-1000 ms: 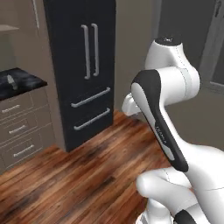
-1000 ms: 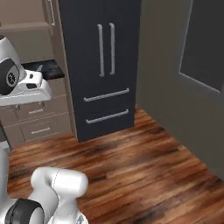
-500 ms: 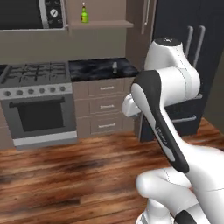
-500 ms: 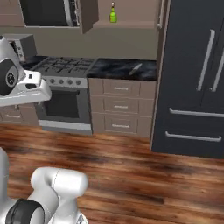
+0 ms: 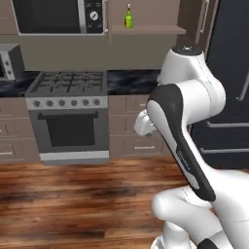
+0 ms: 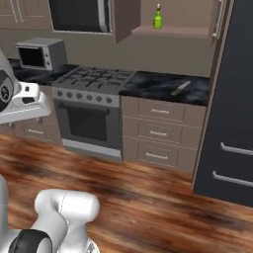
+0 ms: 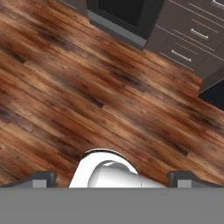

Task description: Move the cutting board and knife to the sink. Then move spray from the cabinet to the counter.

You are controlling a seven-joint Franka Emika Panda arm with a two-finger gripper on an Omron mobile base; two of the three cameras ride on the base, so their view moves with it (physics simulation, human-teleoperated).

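the gripper hung open and empty over the wooden floor, well short of the counter. the knife lay on that counter right of the stove, and the spray stood on the cabinet shelf above the counter. to do this well, the base probably needed to square up close to the counter before any reach.

glossy wood-plank floor; black marble-look counter; brown wooden drawers.

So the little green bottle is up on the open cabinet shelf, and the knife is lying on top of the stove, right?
Not quite. The bottle does stand on the cabinet shelf, but the knife lies on the black counter to the right of the stove, not on it. The right base view shows this.
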